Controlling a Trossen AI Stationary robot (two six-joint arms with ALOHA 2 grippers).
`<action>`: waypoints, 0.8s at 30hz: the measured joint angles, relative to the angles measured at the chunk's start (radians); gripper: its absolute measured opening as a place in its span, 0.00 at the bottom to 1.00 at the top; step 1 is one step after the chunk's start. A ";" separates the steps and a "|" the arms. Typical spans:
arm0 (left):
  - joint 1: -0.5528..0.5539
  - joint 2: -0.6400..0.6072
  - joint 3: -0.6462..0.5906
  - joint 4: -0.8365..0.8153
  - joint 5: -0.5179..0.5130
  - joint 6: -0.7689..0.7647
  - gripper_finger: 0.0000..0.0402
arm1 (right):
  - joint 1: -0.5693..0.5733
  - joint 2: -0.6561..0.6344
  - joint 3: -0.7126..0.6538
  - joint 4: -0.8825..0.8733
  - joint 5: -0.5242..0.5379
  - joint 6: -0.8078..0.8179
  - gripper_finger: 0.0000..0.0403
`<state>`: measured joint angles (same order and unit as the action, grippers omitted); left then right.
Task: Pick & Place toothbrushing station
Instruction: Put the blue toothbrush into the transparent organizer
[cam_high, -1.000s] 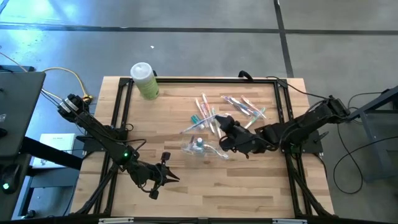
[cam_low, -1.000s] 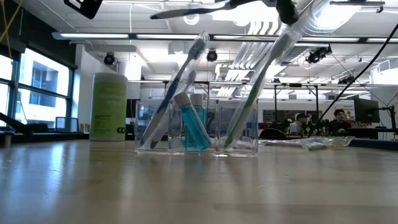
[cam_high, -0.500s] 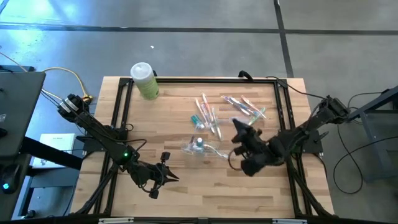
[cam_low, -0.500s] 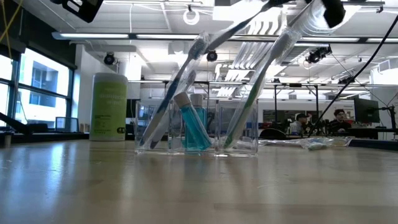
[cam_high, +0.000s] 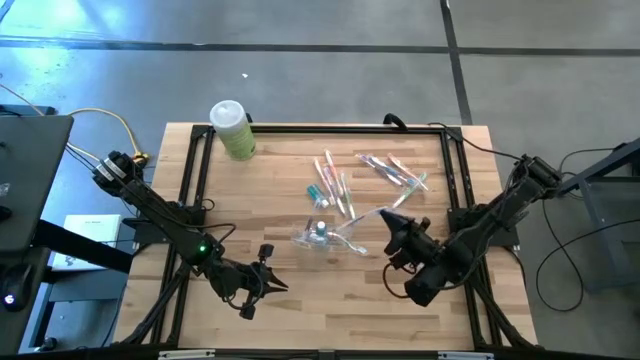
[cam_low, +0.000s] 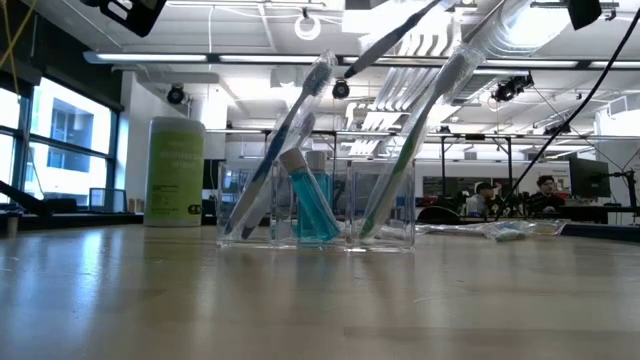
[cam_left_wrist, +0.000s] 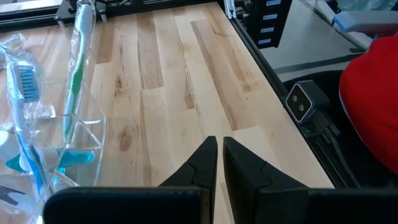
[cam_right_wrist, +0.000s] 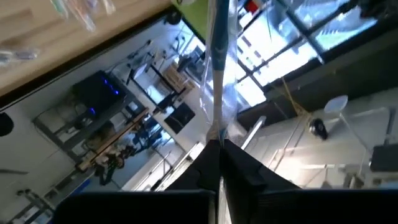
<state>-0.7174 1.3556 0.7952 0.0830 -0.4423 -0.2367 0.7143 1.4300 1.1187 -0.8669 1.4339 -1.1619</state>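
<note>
High view, right claw (cam_high: 391, 222) raised, gripping toothbrush (cam_high: 368, 219)

left gripper (cam_high: 272, 283) low, jaws closed; right gripper (cam_high: 388, 222) raised, jaws clamped

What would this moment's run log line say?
right claw: shut on wrapped toothbrush, lifted | left claw: shut, idle near table's front | clear organizer: holds brushes, blue tube
</note>
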 joint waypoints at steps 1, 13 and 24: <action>0.000 0.000 0.000 0.000 0.000 0.000 0.05 | 0.000 0.000 0.000 -0.029 0.000 0.030 0.01; 0.004 0.000 0.000 -0.001 0.000 0.001 0.05 | -0.010 0.000 0.000 -0.261 -0.090 0.087 0.01; 0.017 0.000 0.000 -0.001 0.000 0.004 0.05 | -0.080 0.000 0.000 -0.063 -0.228 -0.236 0.07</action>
<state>-0.7006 1.3560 0.7952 0.0822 -0.4423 -0.2324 0.6348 1.4300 1.1187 -0.9300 1.2057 -1.3976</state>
